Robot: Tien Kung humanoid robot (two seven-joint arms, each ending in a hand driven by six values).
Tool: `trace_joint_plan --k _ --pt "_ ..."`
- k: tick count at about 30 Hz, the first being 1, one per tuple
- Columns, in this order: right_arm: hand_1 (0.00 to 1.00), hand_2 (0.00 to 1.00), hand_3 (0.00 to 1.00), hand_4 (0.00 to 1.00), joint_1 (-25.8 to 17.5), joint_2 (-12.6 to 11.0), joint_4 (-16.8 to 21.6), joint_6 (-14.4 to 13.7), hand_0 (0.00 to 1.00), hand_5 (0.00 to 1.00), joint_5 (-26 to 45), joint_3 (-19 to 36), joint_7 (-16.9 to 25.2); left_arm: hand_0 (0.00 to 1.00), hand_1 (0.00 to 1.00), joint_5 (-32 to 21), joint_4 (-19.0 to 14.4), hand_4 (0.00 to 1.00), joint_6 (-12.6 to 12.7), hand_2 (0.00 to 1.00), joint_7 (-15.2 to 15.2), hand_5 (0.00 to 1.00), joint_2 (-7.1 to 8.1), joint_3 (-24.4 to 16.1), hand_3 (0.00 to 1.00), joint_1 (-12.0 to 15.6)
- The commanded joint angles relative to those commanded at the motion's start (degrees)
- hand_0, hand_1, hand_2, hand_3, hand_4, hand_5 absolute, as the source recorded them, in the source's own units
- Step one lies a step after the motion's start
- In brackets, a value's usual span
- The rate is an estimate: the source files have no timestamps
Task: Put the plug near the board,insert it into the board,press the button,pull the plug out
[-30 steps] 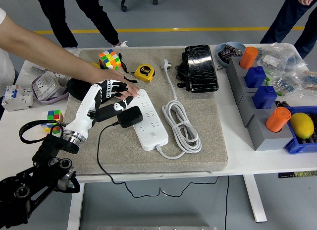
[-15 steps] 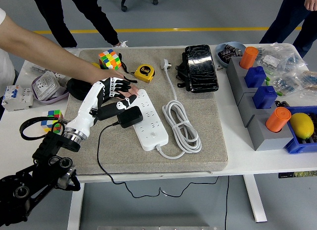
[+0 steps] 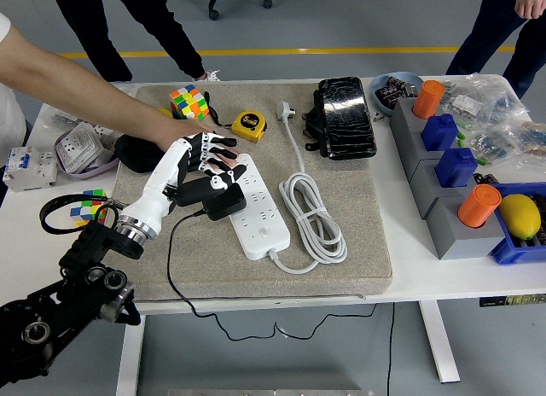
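Plug [image 3: 223,200]: black adapter block, rigid, light, trailing cord; seated on white board [image 3: 256,210]. My left robot hand [image 3: 203,157] hovers spread, empty; grip block's sides.

Legible text: only a 5. Tape measure [image 3: 248,125], yellow: dark round label on its face, marked with a yellow 5. Grey socket box [image 3: 81,148], left bench edge: markings blurred. Bagged parts [image 3: 499,123], far right: print on the bags not readable. Power strip [image 3: 256,204]: no readable marking.
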Motion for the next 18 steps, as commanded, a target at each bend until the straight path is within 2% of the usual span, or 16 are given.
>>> trace_joint_plan --k 1,2,7,8,13,14,18 --pt "0.651 0.637 0.545 0.928 0.0 0.0 0.0 0.0 0.574 0.488 0.0 0.0 0.0 0.248 0.37 0.1 -0.1 0.845 0.0 0.506 0.1 0.262 -0.02 0.0 0.626 0.0" --pt "0.651 0.636 0.545 0.928 -0.1 0.0 0.0 0.0 0.572 0.488 0.0 0.0 0.0 0.248 0.328 0.1 -0.1 0.845 -0.1 0.486 0.2 0.263 -0.04 -0.1 0.627 0.0" --pt "0.651 0.636 0.545 0.928 -0.2 0.1 0.0 0.0 0.572 0.488 -0.1 0.2 0.0 0.248 0.328 0.2 -0.2 0.845 -0.2 0.486 0.4 0.263 -0.06 -0.2 0.627 0.0" --pt "0.651 0.636 0.545 0.928 -0.2 0.2 0.0 0.0 0.572 0.488 -0.1 0.2 0.0 0.241 0.215 0.2 -0.3 0.844 -0.2 0.393 0.4 0.256 -0.08 -0.2 0.623 0.0" --pt "0.651 0.636 0.545 0.928 -0.3 0.2 0.0 0.0 0.572 0.488 -0.1 0.2 0.0 0.241 0.215 0.4 -0.5 0.844 -0.2 0.393 0.5 0.256 -0.2 -0.4 0.623 0.0" --pt "0.651 0.636 0.545 0.929 -0.3 0.2 0.0 0.0 0.572 0.488 -0.1 0.3 0.0 0.202 0.181 0.7 -0.6 0.841 -0.2 0.352 0.7 0.247 -0.23 -0.4 0.623 -0.1" --pt "0.651 0.636 0.545 0.929 -0.3 0.3 0.0 0.0 0.572 0.488 -0.2 0.5 0.0 0.202 0.181 1.0 -1.1 0.841 -0.3 0.352 1.2 0.247 -0.23 -0.5 0.623 -0.2"
